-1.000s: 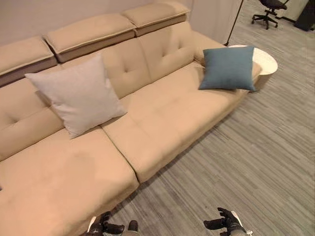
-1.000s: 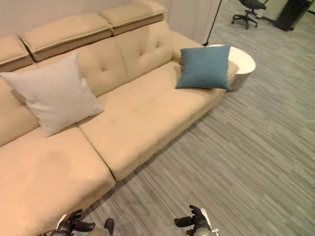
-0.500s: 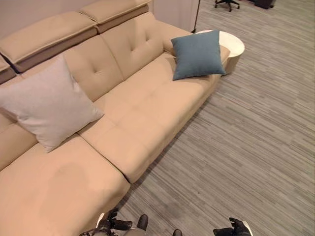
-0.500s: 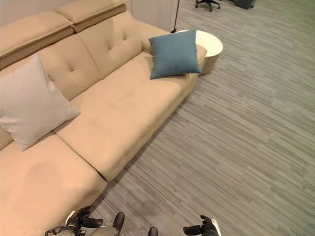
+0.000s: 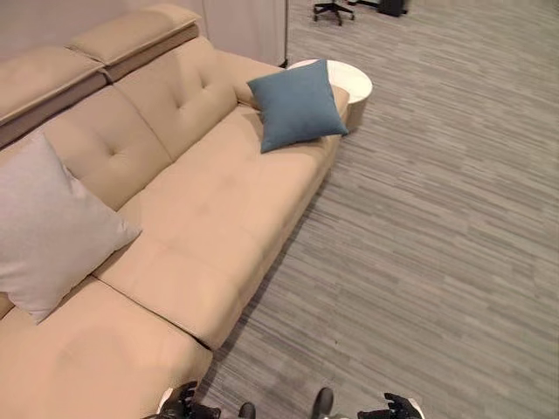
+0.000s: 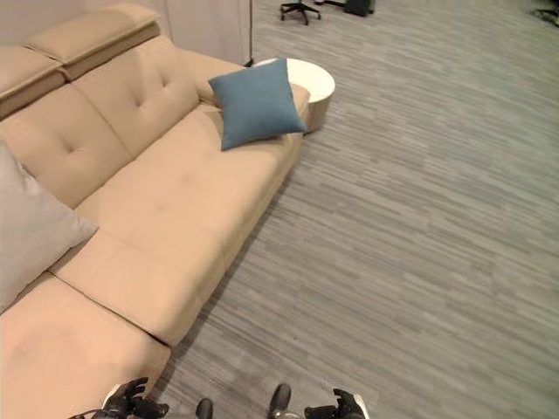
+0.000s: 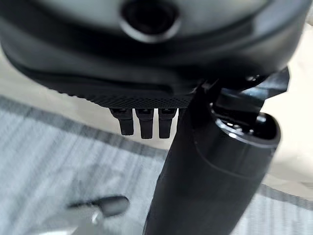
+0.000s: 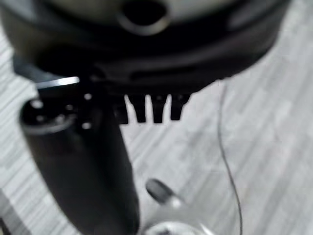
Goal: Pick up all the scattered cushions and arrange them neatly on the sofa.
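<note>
A blue cushion [image 5: 295,103] leans against the armrest at the far right end of the beige sofa [image 5: 201,218]. A light grey cushion [image 5: 48,231] stands against the backrest at the sofa's left part. My left hand [image 5: 185,406] hangs low by the sofa's front edge, over the floor. My right hand [image 5: 397,408] hangs over the carpet to its right. The left wrist view shows the left hand [image 7: 146,73] with relaxed fingers and nothing in it. In the right wrist view, the right hand [image 8: 146,63] is likewise open and holds nothing.
A round white side table [image 5: 352,85] stands against the sofa's right end, just behind the blue cushion. Grey striped carpet [image 5: 437,244] spreads wide to the right. An office chair [image 5: 330,9] stands far back. A thin pole [image 5: 287,30] rises behind the side table.
The camera has swung to the right, so the sofa and cushions sit further left in the picture. Both hands stay low and open, now closer to the bottom edge.
</note>
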Robot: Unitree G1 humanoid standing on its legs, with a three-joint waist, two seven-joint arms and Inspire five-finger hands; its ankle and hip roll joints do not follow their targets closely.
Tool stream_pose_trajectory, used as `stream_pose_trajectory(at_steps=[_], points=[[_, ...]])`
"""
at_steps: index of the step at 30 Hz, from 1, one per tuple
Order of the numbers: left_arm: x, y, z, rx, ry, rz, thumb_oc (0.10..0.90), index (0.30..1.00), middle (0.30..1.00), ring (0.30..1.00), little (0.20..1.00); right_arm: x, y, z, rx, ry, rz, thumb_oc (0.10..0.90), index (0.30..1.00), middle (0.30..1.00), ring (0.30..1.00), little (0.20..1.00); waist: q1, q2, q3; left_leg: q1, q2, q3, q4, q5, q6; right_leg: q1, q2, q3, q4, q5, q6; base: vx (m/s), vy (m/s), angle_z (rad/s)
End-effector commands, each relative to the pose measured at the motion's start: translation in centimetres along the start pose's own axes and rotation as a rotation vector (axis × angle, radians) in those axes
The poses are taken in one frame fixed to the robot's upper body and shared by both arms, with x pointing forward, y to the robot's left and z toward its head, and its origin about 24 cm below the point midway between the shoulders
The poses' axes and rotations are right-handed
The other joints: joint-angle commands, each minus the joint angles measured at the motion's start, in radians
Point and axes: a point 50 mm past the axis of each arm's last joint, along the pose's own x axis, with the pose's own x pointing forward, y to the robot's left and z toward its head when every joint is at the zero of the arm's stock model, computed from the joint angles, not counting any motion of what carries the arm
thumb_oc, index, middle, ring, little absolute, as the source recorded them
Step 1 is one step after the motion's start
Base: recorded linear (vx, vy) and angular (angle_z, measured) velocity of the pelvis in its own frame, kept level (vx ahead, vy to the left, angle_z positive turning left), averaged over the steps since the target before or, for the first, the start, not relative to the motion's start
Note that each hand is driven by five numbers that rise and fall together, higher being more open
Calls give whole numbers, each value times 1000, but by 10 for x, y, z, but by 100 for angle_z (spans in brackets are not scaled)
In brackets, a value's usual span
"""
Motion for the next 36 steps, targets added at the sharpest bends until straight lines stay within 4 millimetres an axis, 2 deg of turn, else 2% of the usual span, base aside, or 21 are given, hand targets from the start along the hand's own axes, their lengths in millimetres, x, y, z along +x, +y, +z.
stream_pose_trajectory(at_steps=[1,3,6,7,8,10,12,15,16,17,18,20,21,24,27,29,30,32,34,35,36], points=[[3,-9,33,37,-125,-29,800,900,900,900,900,6,-42,23,8,-87,-142,800,900,900,900,900,18,15,76,-8,55,-41,146,62,17,97,20,6,-69,-32,52,187,-137,-25],[3,-9,34,35,-127,-25,800,900,900,900,900,6,-41,23,10,-87,-141,800,900,900,900,900,28,8,81,-54,22,-35,115,23,23,122,27,17,-85,-41,58,231,-67,-17],[3,-10,30,50,-109,-25,800,900,900,900,900,6,-40,28,4,-102,-142,800,900,900,900,900,43,-2,73,-84,-34,-4,-81,-20,33,158,39,25,-118,-54,80,284,-3,3],[3,-10,28,53,-101,-25,800,900,900,900,900,6,-40,28,1,-102,-143,800,900,900,900,900,50,0,68,-85,-49,0,-154,-4,33,168,48,31,-126,-59,83,396,63,-5],[3,-7,21,53,-81,-21,800,900,900,900,900,6,-38,26,-8,-96,-139,800,900,900,900,900,67,14,51,-106,-84,-4,-290,77,34,188,83,43,-134,-75,85,382,69,-9],[2,-5,17,47,-69,-15,800,900,900,900,900,6,-36,25,-1,-91,-136,800,900,900,900,900,87,22,45,-125,-97,2,-346,138,24,220,108,63,-131,-99,82,352,82,-16],[0,-1,3,36,-24,-5,800,900,900,900,900,5,-31,22,-18,-84,-116,800,900,900,900,900,99,14,26,-78,-109,-25,-381,120,50,230,114,88,-92,-126,85,329,104,-99],[-2,5,-8,33,15,10,800,900,900,900,900,5,-26,20,-26,-81,-96,800,900,900,900,900,105,-2,6,-19,-120,-43,-382,89,79,219,91,98,49,-141,115,303,141,-86],[-1,10,-7,25,11,22,800,900,900,900,900,5,-24,26,-27,-94,-83,800,900,900,900,900,99,2,13,19,-120,-49,-362,55,110,148,49,98,243,-76,164,284,198,-43],[-1,13,-4,20,-1,31,800,900,900,900,900,6,-24,31,-21,-110,-79,800,900,900,900,900,89,11,24,45,-115,-53,-359,41,122,107,35,100,340,-40,183,202,160,-36],[-1,13,-4,19,-2,31,800,900,900,900,900,6,-24,31,-21,-110,-79,800,900,900,900,900,89,12,21,42,-113,-54,-360,43,121,104,37,99,337,-37,183,105,96,-13],[1,16,2,22,-20,41,800,900,900,900,900,6,-23,39,-23,-133,-77,800,900,900,900,900,72,39,31,75,-97,-60,-360,23,139,32,16,77,482,-2,199,185,122,18],[1,17,8,11,-45,51,800,900,900,900,900,6,-21,41,-25,-139,-70,800,900,900,900,900,65,56,30,122,-85,-71,-382,3,147,-20,-28,38,488,7,185,309,90,17],[2,16,16,4,-76,46,800,900,900,900,900,6,-21,44,-34,-151,-67,800,900,900,900,900,50,56,33,176,-87,-90,-409,-25,141,-44,-47,40,318,-22,158,314,-31,6],[3,13,19,13,-80,37,800,900,900,900,900,6,-22,46,-29,-154,-67,800,900,900,900,900,19,51,41,240,-96,-133,-430,-59,126,-87,-18,143,83,19,160,321,-95,8],[3,13,18,15,-74,37,800,900,900,900,900,6,-24,44,-33,-148,-71,800,900,900,900,900,7,50,39,259,-93,-151,-441,-65,120,-105,-9,184,46,46,166,308,-101,44],[2,9,10,18,-48,32,800,900,900,900,900,6,-22,40,-35,-136,-62,800,900,900,900,900,1,36,24,285,-96,-172,-444,-92,111,-75,-2,198,-5,62,163,475,-172,73],[1,4,6,17,-31,22,800,900,900,900,900,6,-23,35,-30,-124,-66,800,900,900,900,900,-7,33,5,297,-65,-170,-418,-102,79,-52,6,175,-11,58,150,378,-189,75],[1,2,6,15,-32,16,800,900,900,900,900,6,-25,34,-11,-126,-75,800,900,900,900,900,-12,33,7,278,-49,-162,-369,-90,56,-27,13,155,-25,49,140,147,-129,65],[2,1,9,0,-41,13,800,900,900,900,900,6,-27,37,18,-140,-86,800,900,900,900,900,-14,28,15,228,-30,-129,-277,-64,35,-2,9,131,-33,38,131,69,-159,101],[2,-1,16,-9,-61,7,800,900,900,900,900,6,-30,42,47,-155,-102,800,900,900,900,900,-10,12,40,111,0,-60,-88,-27,28,35,2,96,-44,20,105,112,-229,100]])
